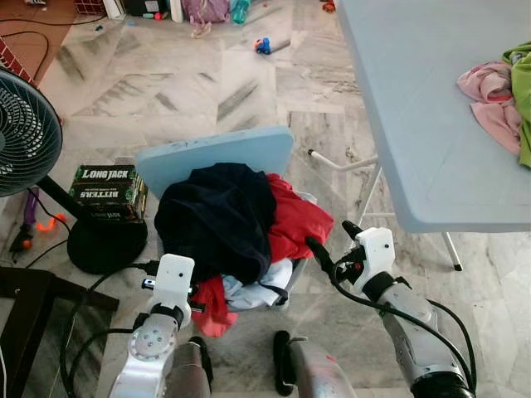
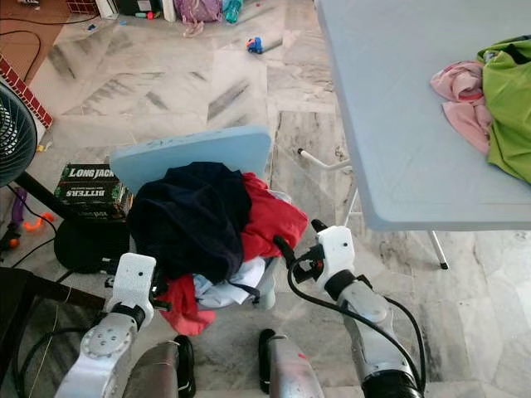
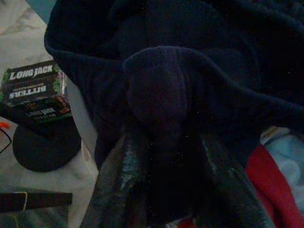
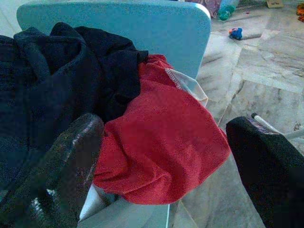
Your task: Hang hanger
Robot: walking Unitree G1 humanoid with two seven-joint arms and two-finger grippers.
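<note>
A pile of clothes lies on a light blue chair (image 1: 249, 149). On top is a navy garment (image 1: 217, 217), with a red garment (image 1: 294, 220) beside it and pale blue cloth (image 1: 257, 290) underneath. My left gripper (image 3: 166, 156) is pushed into the near side of the pile, and a bunched fold of the navy garment is pinched between its fingers. My right gripper (image 1: 336, 242) hangs open just right of the red garment, its fingers (image 4: 71, 156) spread on either side of the cloth without touching it.
A blue folding table (image 1: 415, 124) with pink (image 1: 489, 99) and green (image 1: 521, 91) clothes stands at the right. A black floor fan (image 1: 25, 141) and a Long Jack box (image 1: 106, 192) are on the left, with cables on the marble floor. A dark bench (image 1: 25, 290) is near left.
</note>
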